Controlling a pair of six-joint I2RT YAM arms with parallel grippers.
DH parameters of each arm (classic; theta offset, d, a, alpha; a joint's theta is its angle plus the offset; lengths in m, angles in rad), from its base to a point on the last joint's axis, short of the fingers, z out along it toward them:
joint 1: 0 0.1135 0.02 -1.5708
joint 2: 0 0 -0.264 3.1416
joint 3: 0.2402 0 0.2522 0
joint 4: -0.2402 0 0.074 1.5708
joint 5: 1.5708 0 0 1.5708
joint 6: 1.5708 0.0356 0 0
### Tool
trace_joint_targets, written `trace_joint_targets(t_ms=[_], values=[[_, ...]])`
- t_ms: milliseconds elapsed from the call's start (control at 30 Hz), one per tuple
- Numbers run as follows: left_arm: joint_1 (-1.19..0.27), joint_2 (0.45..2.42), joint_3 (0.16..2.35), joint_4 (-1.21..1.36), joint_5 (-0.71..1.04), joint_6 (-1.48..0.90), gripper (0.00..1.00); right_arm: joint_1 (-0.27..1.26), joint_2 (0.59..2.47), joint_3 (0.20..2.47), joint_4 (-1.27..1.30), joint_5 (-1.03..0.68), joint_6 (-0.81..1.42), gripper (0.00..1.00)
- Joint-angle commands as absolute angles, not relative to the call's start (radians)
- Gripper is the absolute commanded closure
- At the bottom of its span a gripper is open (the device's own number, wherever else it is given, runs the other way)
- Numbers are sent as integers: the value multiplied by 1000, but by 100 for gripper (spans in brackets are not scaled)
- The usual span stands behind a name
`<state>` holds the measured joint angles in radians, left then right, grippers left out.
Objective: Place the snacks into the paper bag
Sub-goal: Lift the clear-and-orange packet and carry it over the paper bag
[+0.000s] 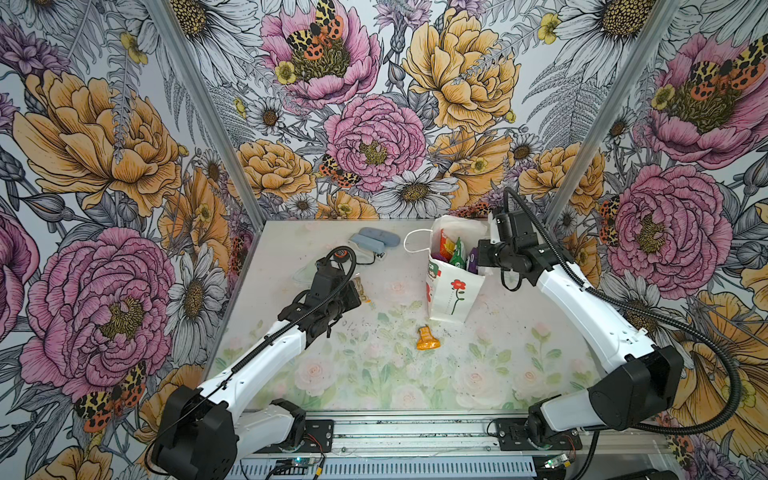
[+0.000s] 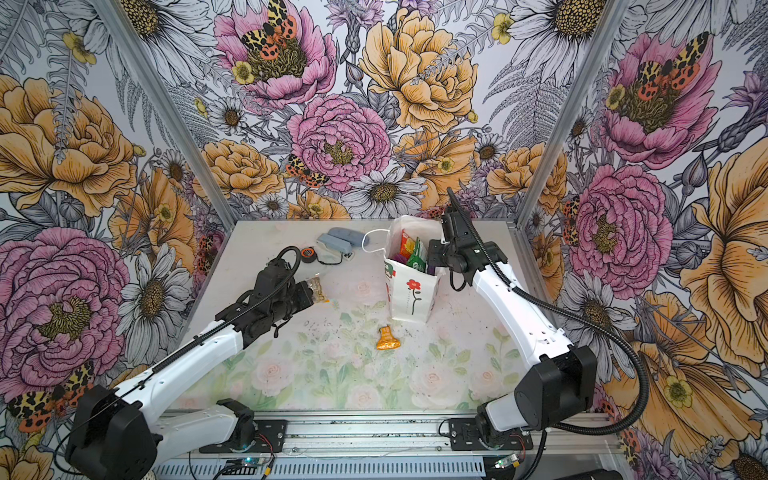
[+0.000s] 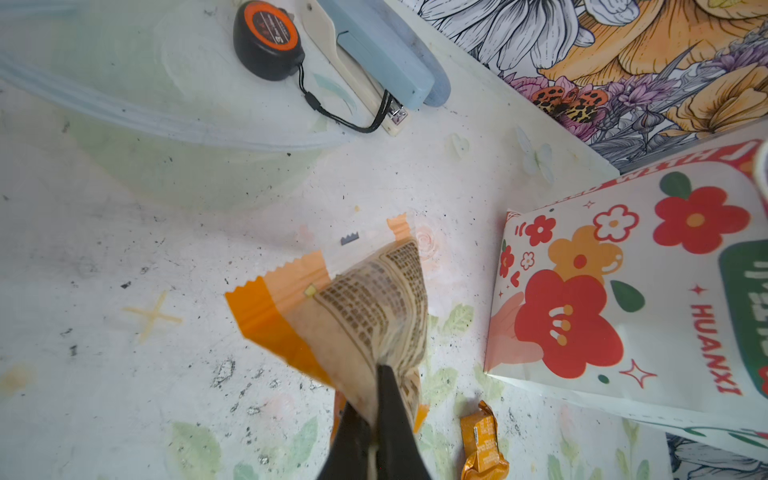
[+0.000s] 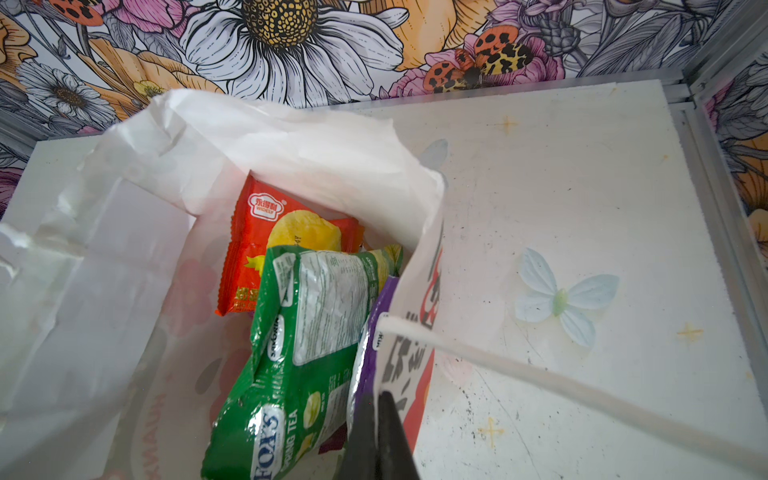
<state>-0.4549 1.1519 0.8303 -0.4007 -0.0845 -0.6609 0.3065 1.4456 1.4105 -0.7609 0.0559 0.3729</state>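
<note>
The left fingers point(image 3: 386, 415) are pressed together on one end of a wafer packet point(image 3: 365, 307). The rest of the packet sticks out beyond their tips. It is thin clear film with orange panels and a zigzag-cut edge, and a brown, grid-patterned biscuit shows through it. In both top views the packet point(image 1: 360, 291) is left of the bag; whether it touches the counter point(image 1: 374, 374) cannot be told.

Further back lie a round black-and-orange tape measure point(image 3: 266, 39) with a black cord and two smooth grey-blue oblong cases point(image 3: 382, 54).

An orange packet point(image 1: 428, 338), small, shiny and crumpled, lies alone on the worn floral counter. It is near the bag's base and well apart from both pairs of fingers.

The bag point(image 1: 453, 295) stands upright and open. It is white creased paper with red flowers printed on it, and one white string handle point(image 1: 411, 241) loops out at the left.

Inside it, packed close, are a flat red packet point(image 4: 257, 249) with a yellow picture, a crinkly green packet point(image 4: 291, 353) and a purple packet point(image 4: 370, 332) against the wall.

The right fingers point(image 4: 386, 436) are closed on the top edge of the bag's right wall, just beside the purple packet
</note>
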Motion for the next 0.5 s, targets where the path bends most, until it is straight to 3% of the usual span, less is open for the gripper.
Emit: trace_joint_targets(t_ms=[0, 467], values=[[-493, 1128, 958, -468, -166, -577, 100, 308, 1421, 1398, -822, 40, 378, 100], [-716, 1320, 1455, -524, -302, -411, 100, 308, 1396, 1401, -821, 52, 385, 100]])
